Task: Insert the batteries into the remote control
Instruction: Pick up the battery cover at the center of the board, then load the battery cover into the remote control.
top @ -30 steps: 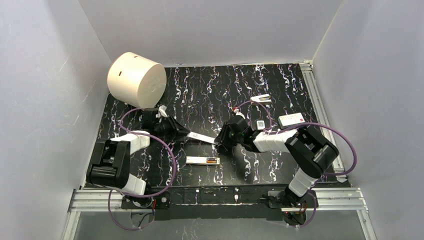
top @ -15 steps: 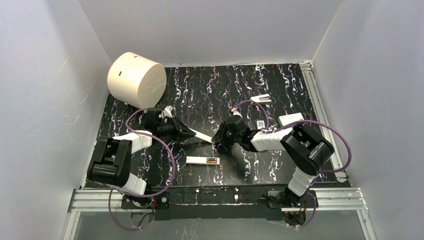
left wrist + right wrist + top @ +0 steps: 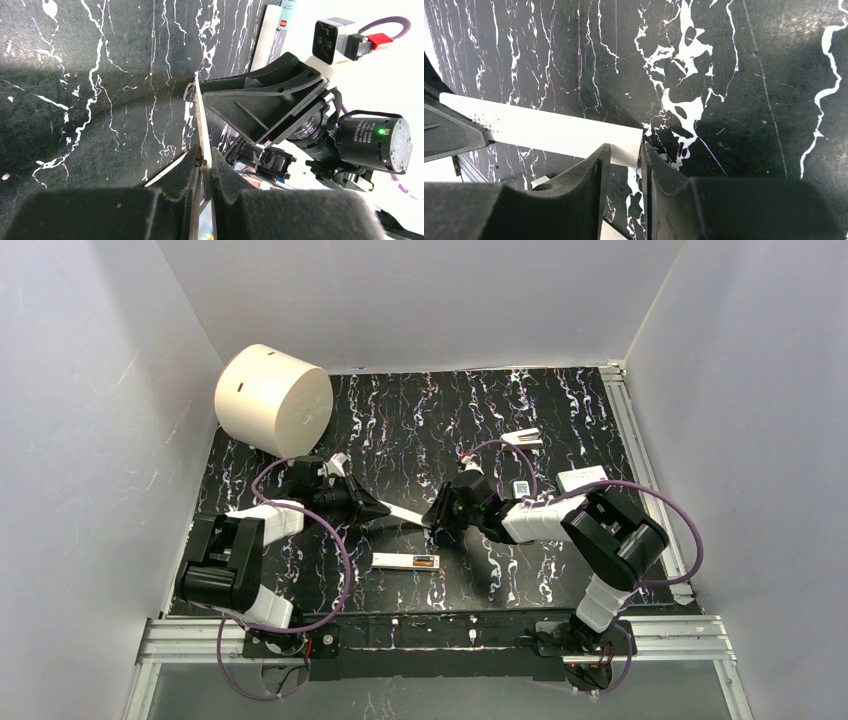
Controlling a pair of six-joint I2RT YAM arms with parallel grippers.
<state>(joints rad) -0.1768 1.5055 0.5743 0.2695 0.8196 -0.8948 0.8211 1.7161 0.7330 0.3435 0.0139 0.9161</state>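
Both arms have slid closer together, left claw [image 3: 386, 510] and right claw [image 3: 434, 523] pinching opposite ends of the thin white plastic strip [image 3: 408, 515], slanted just beyond the slim white bar remote [image 3: 398, 561].

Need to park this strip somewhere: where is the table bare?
Bare: far centre of the table, between the cylinder and the white scrap. Crowded: mid-table, where left gripper, right gripper and strip meet by the remote, and the right side round the box.

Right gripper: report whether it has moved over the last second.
Yes. The right gripper, shut on the white strip, has shifted slightly left in the top view, judged against the resting remote control.
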